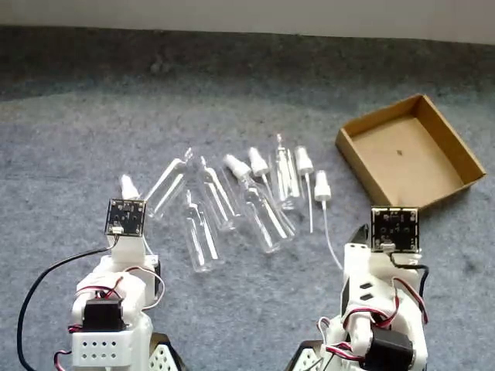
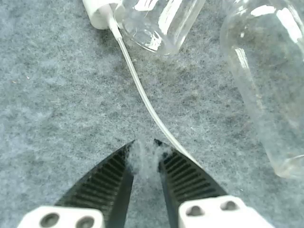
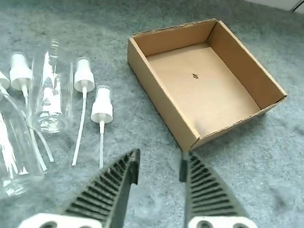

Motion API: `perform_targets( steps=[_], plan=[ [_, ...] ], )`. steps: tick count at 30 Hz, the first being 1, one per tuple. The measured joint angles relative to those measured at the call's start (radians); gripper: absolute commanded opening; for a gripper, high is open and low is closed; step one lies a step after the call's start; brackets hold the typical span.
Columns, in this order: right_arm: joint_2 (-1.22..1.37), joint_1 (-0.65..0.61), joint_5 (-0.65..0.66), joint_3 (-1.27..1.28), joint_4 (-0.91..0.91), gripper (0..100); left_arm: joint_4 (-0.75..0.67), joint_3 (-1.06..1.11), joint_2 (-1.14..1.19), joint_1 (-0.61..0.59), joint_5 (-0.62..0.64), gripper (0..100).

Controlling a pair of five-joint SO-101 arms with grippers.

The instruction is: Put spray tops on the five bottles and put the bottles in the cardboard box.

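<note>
The job looks to be at its very start: the five bottles [image 1: 199,232] lie loose on the grey carpet [image 1: 77,116]. The spray tops [image 1: 304,160] lie among them, unfitted as far as I can tell. The cardboard box [image 1: 406,151] stands apart from the heap with nothing in it.

The step in hand, by my reading, is picking up a first top. The left gripper [image 2: 144,142] hovers low over the carpet with its jaws only a narrow slit apart, holding nothing. The thin dip tube [image 2: 137,85] of one spray top [image 2: 97,12] runs from the white head down past the tip of one jaw — touching it or just beside it, I cannot tell which. A bottle [image 2: 161,23] lies with its end just beside that head, and a second bottle [image 2: 266,80] lies near.

The right gripper [image 3: 159,153] is parted wider, with a clear gap between the jaws, and grips nothing. It hangs over bare carpet between a pair of tops and the box wall.

The next move probably calls for a grip on the firm white head rather than the bendy tube. The other arm would then have to steady a bottle — round, smooth and likely to roll — so the tube can be threaded into the narrow neck
</note>
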Motion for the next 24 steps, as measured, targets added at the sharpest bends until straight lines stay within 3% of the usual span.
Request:
perform_targets(
  steps=[7, 14, 19, 24],
  plan=[
    [0.000, 0.006, -0.071, 0.000, -0.074, 2.5, 0.000, 0.000, 0.000, 0.000, 0.000, 1],
    [0.000, 0.133, -0.071, 0.000, -0.083, 2.6, 0.000, 0.000, 0.000, 0.000, 0.000, 1],
    [0.012, 0.175, 0.103, -0.025, -0.075, 2.6, 0.000, 0.000, 0.000, 0.000, 0.000, 1],
    [0.203, 0.187, 0.137, -0.221, 0.000, 2.6, 0.000, 0.000, 0.000, 0.002, 0.000, 1]
  ],
)
